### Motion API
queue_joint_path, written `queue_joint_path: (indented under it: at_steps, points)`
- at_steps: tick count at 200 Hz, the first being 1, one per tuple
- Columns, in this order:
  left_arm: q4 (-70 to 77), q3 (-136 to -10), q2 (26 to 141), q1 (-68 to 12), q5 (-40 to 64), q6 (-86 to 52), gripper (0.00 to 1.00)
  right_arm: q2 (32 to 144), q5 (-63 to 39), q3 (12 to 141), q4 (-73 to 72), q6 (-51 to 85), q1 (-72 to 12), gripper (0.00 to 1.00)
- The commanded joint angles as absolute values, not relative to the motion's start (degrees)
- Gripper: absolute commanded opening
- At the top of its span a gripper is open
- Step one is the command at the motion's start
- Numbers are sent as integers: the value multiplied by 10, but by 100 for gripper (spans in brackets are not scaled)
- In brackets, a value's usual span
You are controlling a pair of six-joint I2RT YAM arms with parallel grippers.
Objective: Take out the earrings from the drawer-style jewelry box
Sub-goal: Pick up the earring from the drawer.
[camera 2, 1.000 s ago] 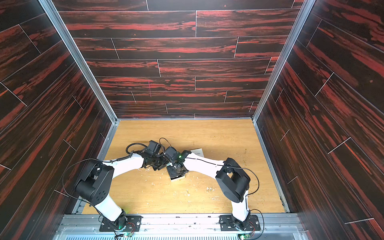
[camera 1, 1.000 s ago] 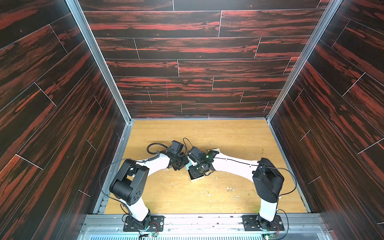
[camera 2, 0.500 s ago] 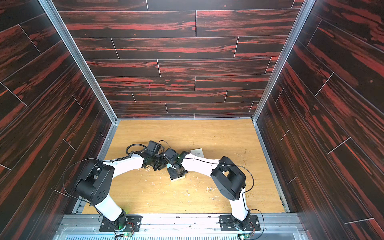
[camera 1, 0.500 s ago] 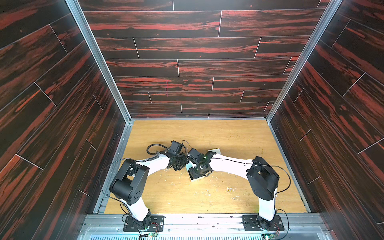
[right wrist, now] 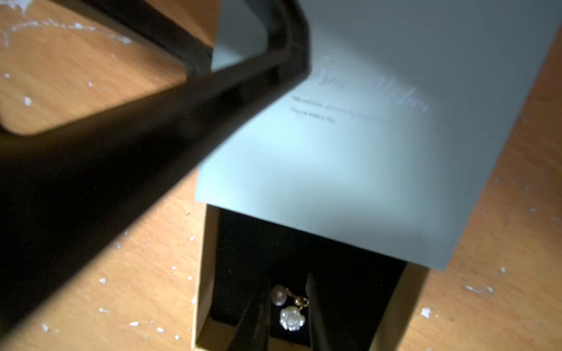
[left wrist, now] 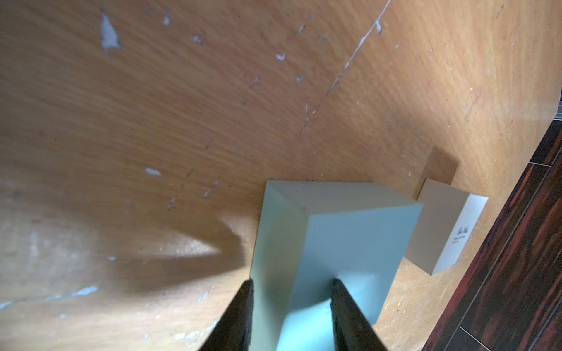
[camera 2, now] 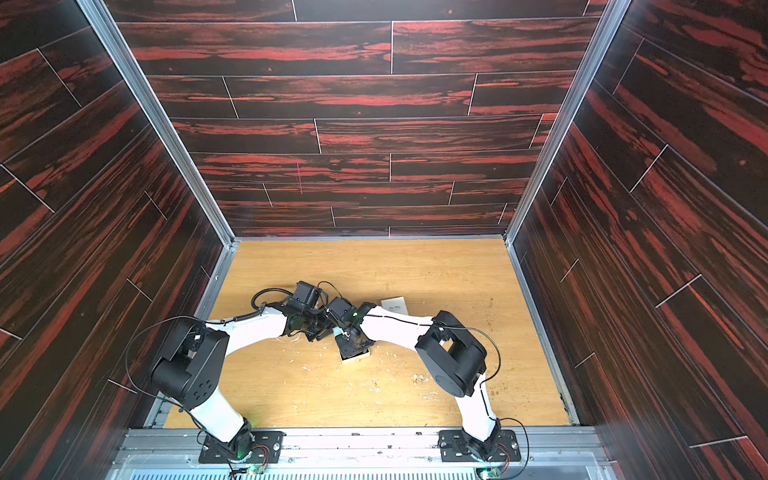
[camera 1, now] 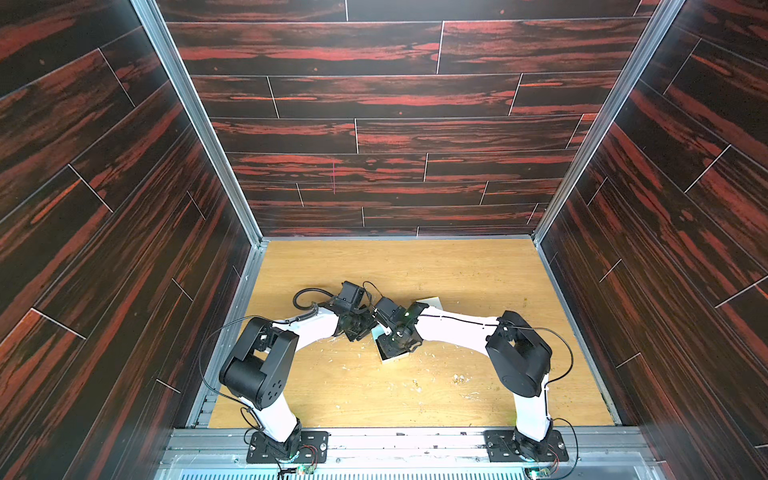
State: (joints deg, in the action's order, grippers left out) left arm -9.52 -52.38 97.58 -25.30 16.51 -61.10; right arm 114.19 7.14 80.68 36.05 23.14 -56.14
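The drawer-style jewelry box [right wrist: 349, 170] lies mid-table, a pale sleeve with faint script. Its black-lined, tan-walled tray [right wrist: 209, 273] is slid partly out toward the front. The earrings [right wrist: 291, 317], a small pearl and a white flower on a gold link, lie in the tray. My right gripper [right wrist: 287, 282] reaches into the tray, its fingers open on both sides of the earrings. My left gripper [left wrist: 292, 281] is shut on the sleeve's [left wrist: 328, 243] far end. In both top views the two grippers [camera 1: 365, 328] [camera 2: 353, 338] meet over the box [camera 1: 392, 357].
A second small white box [camera 1: 428, 301] [left wrist: 447, 225] with dark lettering stands just behind the right forearm. White flecks and crumbs [camera 1: 459, 378] are scattered on the wooden table. Dark panelled walls close in the left, right and back sides.
The right arm's elbow has swung a little to the left while its gripper has come down into the tray. The left arm and the box have not moved.
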Motion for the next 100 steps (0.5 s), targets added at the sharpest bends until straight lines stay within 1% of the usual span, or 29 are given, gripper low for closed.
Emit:
queue_joint_path:
  at_steps: [1,38,67,78,100]
  points:
    - [-127,-510,1001,-254,155,-612,44,1163,47,814,373,219,-571,26]
    - [-127,-509,1001,-255,156,-612,44,1175,44,825,378,220,-573,25]
    - [-124,-507,1001,-255,156,-612,44,1176,42,834,380,222,-575,21]
    - [-124,-506,1001,-255,156,-612,44,1176,42,836,381,222,-576,18]
    - [-124,-504,1001,-254,156,-611,44,1177,41,841,382,224,-578,17]
